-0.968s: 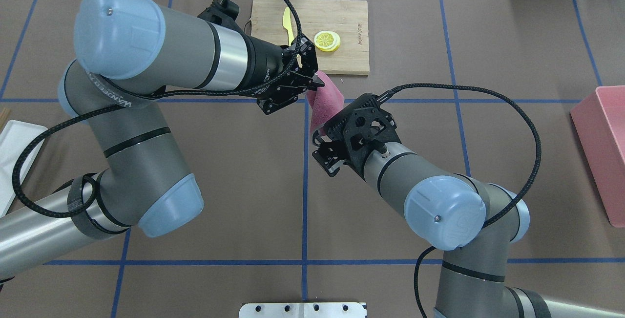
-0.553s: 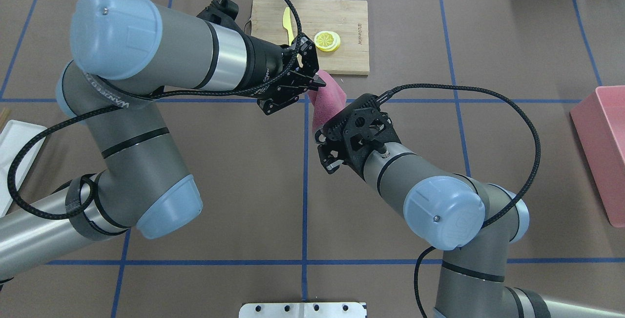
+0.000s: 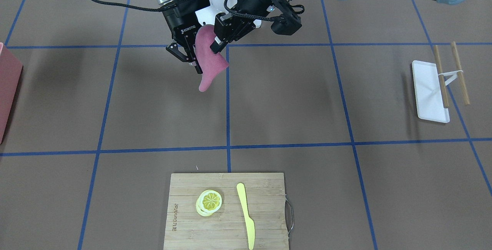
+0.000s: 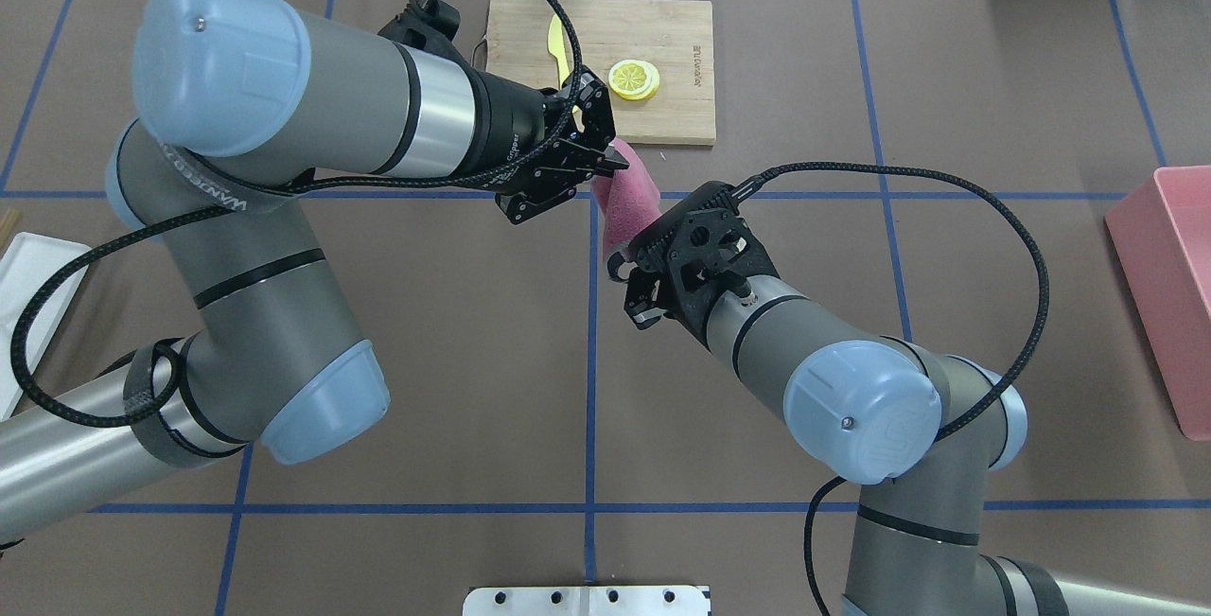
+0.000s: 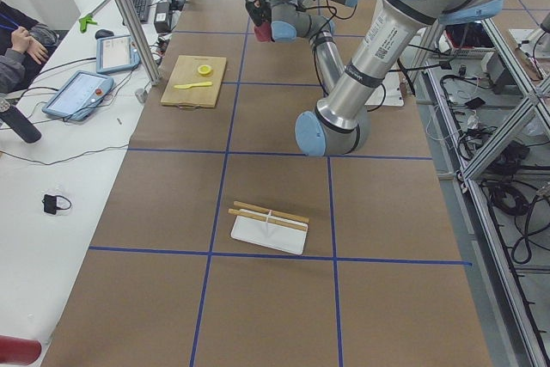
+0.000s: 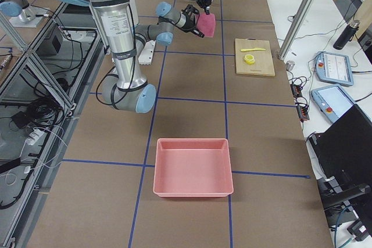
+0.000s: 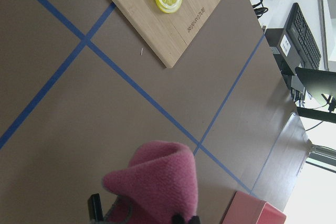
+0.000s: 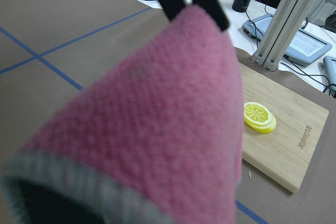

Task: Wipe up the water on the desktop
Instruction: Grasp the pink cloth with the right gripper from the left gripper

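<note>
Pink cloth is in the air over the middle of the desktop, nearer the far edge than the robot's edge, just short of the cutting board that sits at the far edge. Left gripper is pinched down on the cloth's top corner; the rest hangs off it in a loose cone. Right gripper has its jaws apart at the cloth's lower edge, one finger right up against the fabric. Can't tell whether any cloth is actually between those jaws. Pink bin is at the right edge and white tray at the left edge, both well apart from the grippers. Lemon slice and yellow knife lie on the board.

No puddle shows on the brown surface in any view, so can't say where the wipe target is.

Handling, my read: fuzzy knit, light, fully limp, no stiffness to push with, not fragile. The nap should give the pads plenty of friction, so slip risk is low. A single corner pinch lets it swing and twist, and it'll bunch under drag. Better to grab a gathered fold deep in the jaws, leave a broad flap free underneath and press that flat on the surface. Expect it to get heavier and cling once wet
</note>
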`<state>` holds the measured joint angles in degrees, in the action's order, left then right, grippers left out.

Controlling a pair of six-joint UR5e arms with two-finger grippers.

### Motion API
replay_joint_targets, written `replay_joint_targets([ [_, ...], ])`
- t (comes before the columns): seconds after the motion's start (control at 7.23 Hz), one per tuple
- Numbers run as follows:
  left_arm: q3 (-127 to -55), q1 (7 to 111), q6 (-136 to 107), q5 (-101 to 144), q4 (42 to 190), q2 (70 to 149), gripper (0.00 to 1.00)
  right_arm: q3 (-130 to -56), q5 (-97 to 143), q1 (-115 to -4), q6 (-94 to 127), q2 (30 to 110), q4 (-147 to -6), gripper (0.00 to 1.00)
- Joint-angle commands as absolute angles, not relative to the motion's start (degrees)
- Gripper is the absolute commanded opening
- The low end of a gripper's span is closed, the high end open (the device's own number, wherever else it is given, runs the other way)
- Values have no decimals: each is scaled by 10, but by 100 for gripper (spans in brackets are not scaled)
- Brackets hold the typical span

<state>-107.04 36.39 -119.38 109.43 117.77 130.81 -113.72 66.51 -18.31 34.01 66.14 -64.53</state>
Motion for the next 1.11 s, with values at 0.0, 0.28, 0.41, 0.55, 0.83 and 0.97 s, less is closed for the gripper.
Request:
replay_joint_targets([
  [0.0,-1071,364,-1191,1094,1178,1307,0,-1137,664,-184,341,663,-646,0],
  [0.28,-1071,364,-1187,1094,1178,1306,0,-1138,665,-185,358,662,-646,0],
  [0.41,-1071,365,-1178,1094,1178,1304,0,-1138,664,-185,359,662,-645,0],
  [0.55,-1071,366,-1143,1094,1178,1302,10,-1139,665,-187,359,661,-644,0],
  [0.83,-1090,369,-1081,1093,1178,1258,98,-1138,666,-196,362,661,-631,0],
  [0.97,-1092,374,-1044,1094,1178,1245,98,-1138,666,-202,373,661,-631,0],
])
